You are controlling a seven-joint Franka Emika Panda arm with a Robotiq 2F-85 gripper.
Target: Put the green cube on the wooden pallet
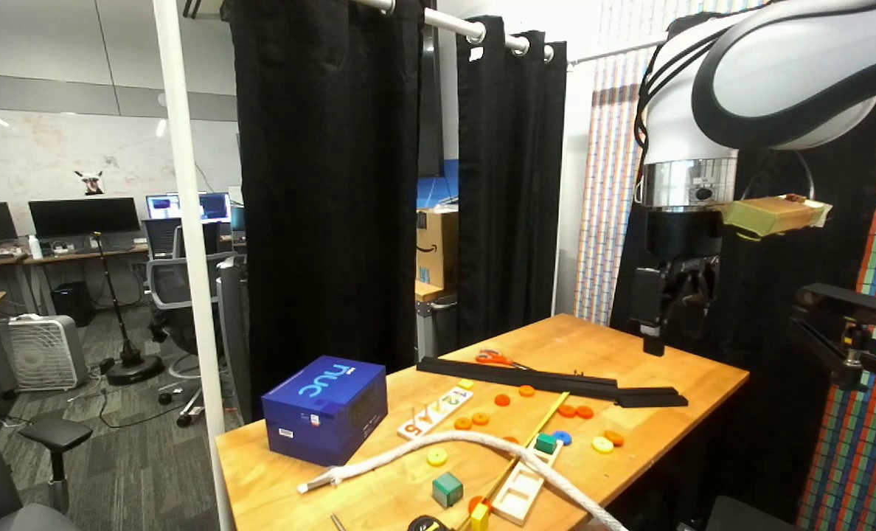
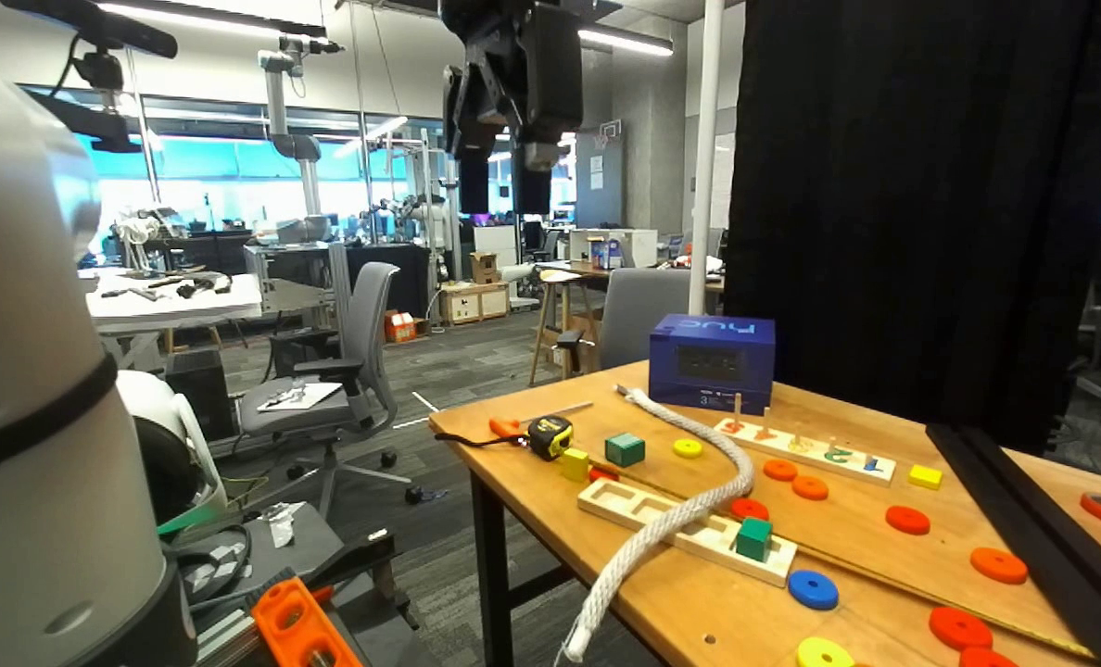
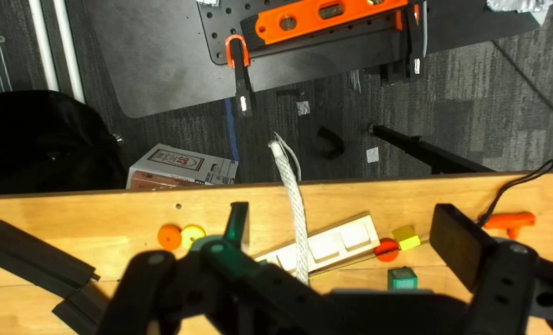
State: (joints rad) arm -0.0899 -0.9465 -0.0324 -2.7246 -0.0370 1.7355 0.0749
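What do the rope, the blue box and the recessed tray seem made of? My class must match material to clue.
Rope: braided fibre, matte, cotton or synthetic unclear; weave and a stray end strand show.
Blue box: probably printed cardboard, smooth; crisp-edged panels carry lettering.
Recessed tray: likely unpainted wood, matte; its pale tan colour suggests it.

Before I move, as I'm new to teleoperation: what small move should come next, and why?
Probably bring the open, empty gripper down toward the loose green cube: it sits on the table, off the wooden pallet, where a second green cube already stands.
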